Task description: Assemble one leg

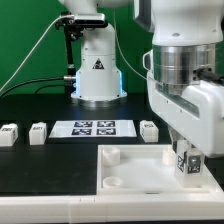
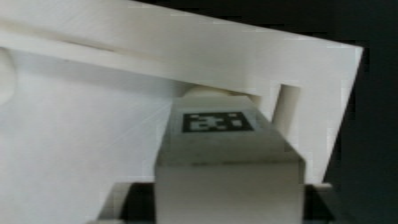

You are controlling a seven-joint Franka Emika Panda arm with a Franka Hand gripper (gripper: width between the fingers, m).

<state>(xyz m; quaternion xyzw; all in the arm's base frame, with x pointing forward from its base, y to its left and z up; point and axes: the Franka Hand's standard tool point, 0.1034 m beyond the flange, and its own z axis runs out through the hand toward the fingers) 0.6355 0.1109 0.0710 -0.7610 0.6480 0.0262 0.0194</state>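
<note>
**Leg held at the panel's corner**

While the black table (image 1: pixel 30 108) is filling most of the exterior view, the arm's white base (image 1: pixel 98 72) is standing in the upper middle of that frame, and the arm's wrist and hand are dominating the upper right. The large white recessed panel (image 1: pixel 135 170) is lying across the lower part of the frame, with a raised corner socket (image 1: pixel 112 156) showing near its lower-left corner. The marker board (image 1: pixel 95 128) is lying flat at the centre of the frame, just beyond the panel. The gripper (image 1: pixel 187 160) is hanging over the panel's corner at the lower right, and its jaws are clamping the leg (image 1: pixel 187 162), whose tag is facing the camera. Three more small white blocks are resting on the table: two at the middle left (image 1: pixel 10 134) (image 1: pixel 38 131) and one (image 1: pixel 149 128) just right of the marker board.

In the wrist view, the leg (image 2: pixel 221 145) is standing upright in the lower centre between the dark fingers (image 2: pixel 128 203), its tagged end pointing at the panel (image 2: pixel 107 120). Whether it is touching the panel, I cannot tell.
</note>
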